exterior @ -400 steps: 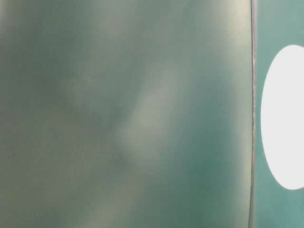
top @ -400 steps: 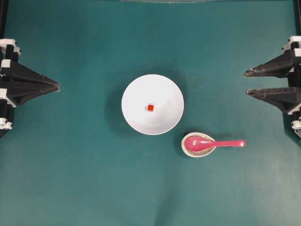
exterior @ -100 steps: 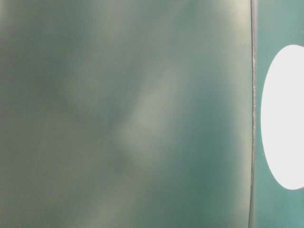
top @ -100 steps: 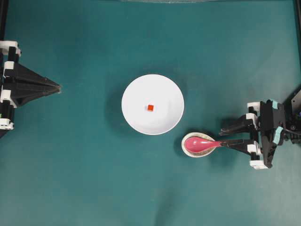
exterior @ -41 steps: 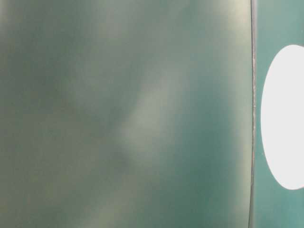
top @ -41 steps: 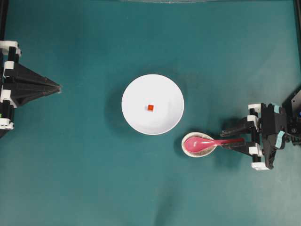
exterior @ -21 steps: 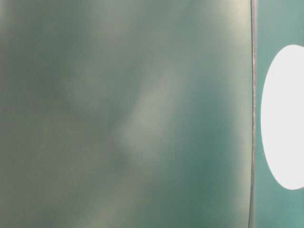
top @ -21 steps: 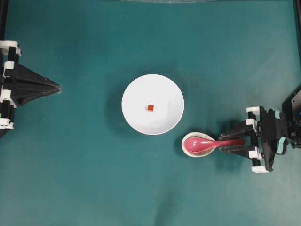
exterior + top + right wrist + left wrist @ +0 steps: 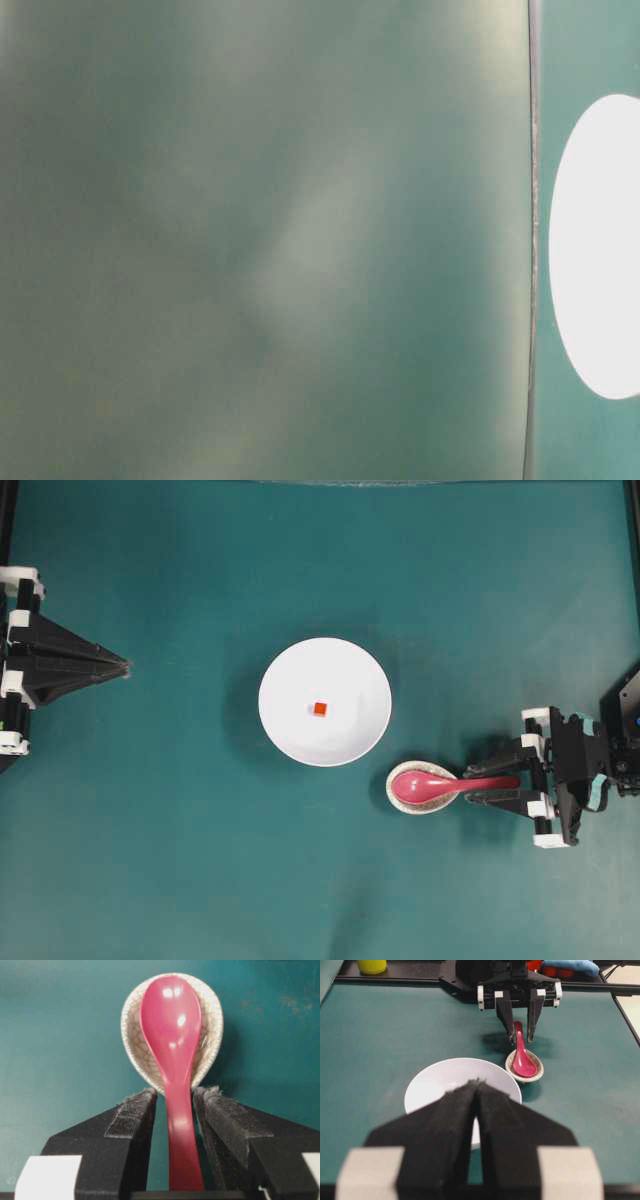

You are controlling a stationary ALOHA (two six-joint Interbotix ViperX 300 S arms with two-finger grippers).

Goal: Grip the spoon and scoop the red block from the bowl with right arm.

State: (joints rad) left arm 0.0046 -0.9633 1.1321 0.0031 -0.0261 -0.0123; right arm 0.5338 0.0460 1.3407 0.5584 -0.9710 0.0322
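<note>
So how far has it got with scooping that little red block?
Done: the right gripper has lined up, its open fingers either side of the spoon handle.

In hand: closing on the handle; a gap shows on each side, so nothing is gripped yet. The spoon lies in its speckled rest.

Left: gripping, lifting, and scooping the red block, untouched in the bowl.

1. A robotics lab bench: 2 black robot arms, the left arm [image 9: 50,667] and the right arm [image 9: 565,780], are mounted at opposite ends of a teal mat-covered table [image 9: 200,860].
2. A black frame rail [image 9: 395,980] edges the table.
3. Few props: a white bowl [image 9: 290,730], a spoon [image 9: 430,782], a speckled spoon rest [image 9: 212,1015].
4. Behind the rail sits clutter: a yellow container [image 9: 371,966], something blue [image 9: 570,966].
</note>
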